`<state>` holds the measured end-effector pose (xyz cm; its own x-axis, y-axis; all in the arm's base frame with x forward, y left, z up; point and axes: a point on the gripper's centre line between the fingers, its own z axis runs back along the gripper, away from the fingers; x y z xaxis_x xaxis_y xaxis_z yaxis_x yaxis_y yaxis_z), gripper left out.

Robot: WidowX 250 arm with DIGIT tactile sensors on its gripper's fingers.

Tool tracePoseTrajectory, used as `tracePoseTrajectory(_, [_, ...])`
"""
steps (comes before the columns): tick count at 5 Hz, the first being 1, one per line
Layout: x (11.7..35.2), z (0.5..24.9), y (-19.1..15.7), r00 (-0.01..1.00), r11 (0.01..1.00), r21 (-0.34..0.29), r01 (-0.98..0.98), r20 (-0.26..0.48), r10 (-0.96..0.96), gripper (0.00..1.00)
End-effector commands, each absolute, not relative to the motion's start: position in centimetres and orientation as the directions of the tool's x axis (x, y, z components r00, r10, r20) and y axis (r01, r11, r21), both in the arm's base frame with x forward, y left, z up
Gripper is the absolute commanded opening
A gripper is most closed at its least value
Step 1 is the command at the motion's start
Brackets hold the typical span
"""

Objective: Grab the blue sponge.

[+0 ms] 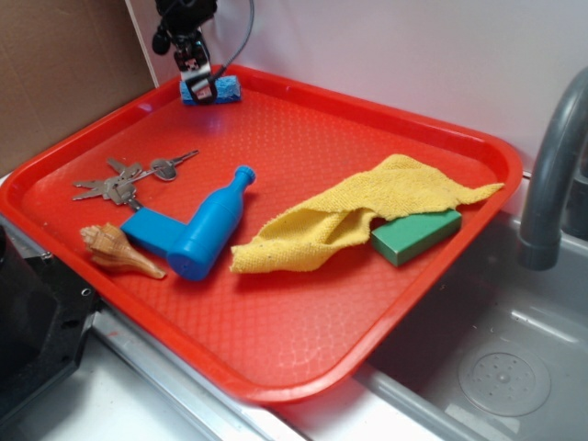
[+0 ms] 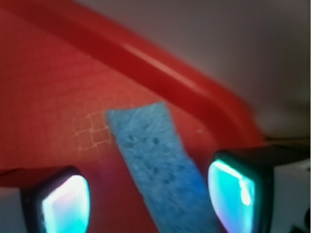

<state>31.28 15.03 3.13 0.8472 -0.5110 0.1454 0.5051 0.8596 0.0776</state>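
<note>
The blue sponge (image 1: pixel 220 89) is a small porous light-blue block lying at the far left corner of the red tray (image 1: pixel 303 367), close to the rim. My gripper (image 1: pixel 196 81) hangs right over its left end. In the wrist view the sponge (image 2: pixel 155 160) runs as a slanted strip between the two fingers, and the gripper (image 2: pixel 150 201) is open around it. The right fingertip (image 2: pixel 233 194) is close to the sponge's edge, while a gap of red tray separates it from the left one (image 2: pixel 65 204).
On the left side of the tray lie a blue plastic bottle (image 1: pixel 211 225) on a blue block (image 1: pixel 152 231), a seashell (image 1: pixel 115 250) and keys (image 1: pixel 129 179). A yellow cloth (image 1: pixel 358 211) partly covers a green block (image 1: pixel 418 234). A grey faucet (image 1: pixel 551 175) and sink are on the right.
</note>
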Motion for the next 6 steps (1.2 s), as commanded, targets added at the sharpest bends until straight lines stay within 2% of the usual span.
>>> tracePoseTrajectory(1, [33.5,2.6,13.9,0.832,0.834,0.140,0.533,0.089,-0.547,1.00])
tracePoseTrajectory(2, [32.4,1.9,12.2,0.850,0.852,0.143,0.504,0.092,-0.518,0.00])
tracePoseTrajectory(3, [31.4,3.7,10.3,0.834,0.842,0.187,0.506,0.143,-0.533,0.00])
tracePoseTrajectory(4, [30.5,5.3,9.6,0.838,0.859,0.189,0.476,0.199,-0.508,0.00])
tracePoseTrajectory(5, [29.4,7.1,7.6,0.842,0.862,0.217,0.458,0.203,-0.499,0.00])
tracePoseTrajectory(6, [26.5,12.1,5.4,0.892,0.932,0.153,0.329,0.273,-0.360,0.00])
